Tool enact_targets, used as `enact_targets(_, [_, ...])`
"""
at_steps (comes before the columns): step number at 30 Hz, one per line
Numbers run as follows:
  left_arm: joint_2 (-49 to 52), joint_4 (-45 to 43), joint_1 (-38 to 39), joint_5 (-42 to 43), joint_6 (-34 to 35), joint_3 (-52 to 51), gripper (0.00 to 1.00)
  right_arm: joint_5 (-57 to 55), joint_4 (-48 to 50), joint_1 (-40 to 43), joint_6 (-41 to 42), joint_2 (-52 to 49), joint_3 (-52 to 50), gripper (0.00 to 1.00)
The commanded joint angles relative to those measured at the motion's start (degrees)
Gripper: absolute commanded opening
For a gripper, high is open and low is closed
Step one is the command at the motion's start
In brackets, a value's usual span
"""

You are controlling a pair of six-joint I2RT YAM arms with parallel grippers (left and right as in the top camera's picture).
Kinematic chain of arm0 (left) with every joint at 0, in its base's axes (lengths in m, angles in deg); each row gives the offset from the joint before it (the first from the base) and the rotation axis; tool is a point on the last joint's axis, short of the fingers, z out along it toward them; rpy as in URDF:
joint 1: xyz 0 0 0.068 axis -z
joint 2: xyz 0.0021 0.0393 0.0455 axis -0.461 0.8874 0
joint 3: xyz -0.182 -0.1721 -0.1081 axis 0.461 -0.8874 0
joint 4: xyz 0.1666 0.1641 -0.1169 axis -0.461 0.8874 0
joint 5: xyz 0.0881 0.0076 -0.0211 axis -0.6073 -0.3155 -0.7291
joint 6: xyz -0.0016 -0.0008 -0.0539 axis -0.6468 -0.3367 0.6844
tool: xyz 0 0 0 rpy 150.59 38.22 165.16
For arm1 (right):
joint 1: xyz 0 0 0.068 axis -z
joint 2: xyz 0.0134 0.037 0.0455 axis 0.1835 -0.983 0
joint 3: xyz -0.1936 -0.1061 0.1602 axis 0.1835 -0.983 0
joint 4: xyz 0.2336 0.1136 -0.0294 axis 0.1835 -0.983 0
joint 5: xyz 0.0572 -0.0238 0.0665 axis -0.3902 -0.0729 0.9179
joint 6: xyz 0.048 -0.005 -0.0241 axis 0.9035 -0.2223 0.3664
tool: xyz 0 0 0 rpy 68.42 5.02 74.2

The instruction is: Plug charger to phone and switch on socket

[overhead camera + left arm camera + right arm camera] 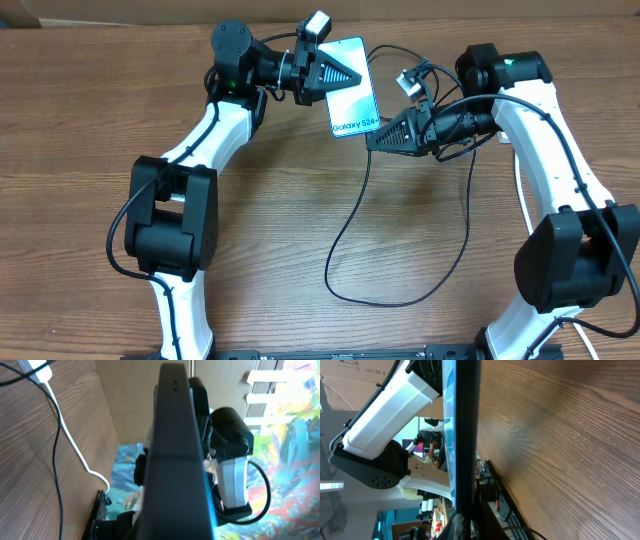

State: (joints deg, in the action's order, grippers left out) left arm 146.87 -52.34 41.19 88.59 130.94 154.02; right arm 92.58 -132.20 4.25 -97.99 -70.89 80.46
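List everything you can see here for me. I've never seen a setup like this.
table: one, brown wood, under everything.
phone: one, black edges and pale screen, between the two grippers towards the back of the table.
charger cable: one, thin and black, looping over the middle of the table and up to the phone's lower edge.
white cord: one, white, lying on the table in the left wrist view.
left arm, right arm: one each, white with black joints, at either side.
left gripper: one, black, shut on the phone.
right gripper: one, black, shut at the phone's lower edge, apparently pinching the cable's end.
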Motion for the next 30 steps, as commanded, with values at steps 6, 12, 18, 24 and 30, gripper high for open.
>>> enact_targets(6, [-0.44,-0.28,0.63,2.01,0.20,1.66,0.04,0.17,-0.52,0.20,-1.68,1.42,1.40,0.04])
enact_targets(12, [-0.44,-0.28,-0.44,1.99,0.22,1.66,0.04,-1.95,-2.34,-1.14,-1.77,1.42,1.40,0.03])
enact_targets(18, [-0.44,-0.24,-2.51,1.90,0.42,1.66,0.04,-1.73,-5.25,-1.55,-4.33,1.42,1.40,0.04])
enact_targets(24, [-0.44,2.51,-2.08,1.97,-0.09,1.66,0.04,0.46,-4.81,-2.01,-4.72,1.42,1.40,0.04])
enact_targets(30, [-0.44,2.51,-1.27,1.97,-0.04,1.66,0.04,0.44,-3.93,-3.74,-4.66,1.42,1.40,0.04])
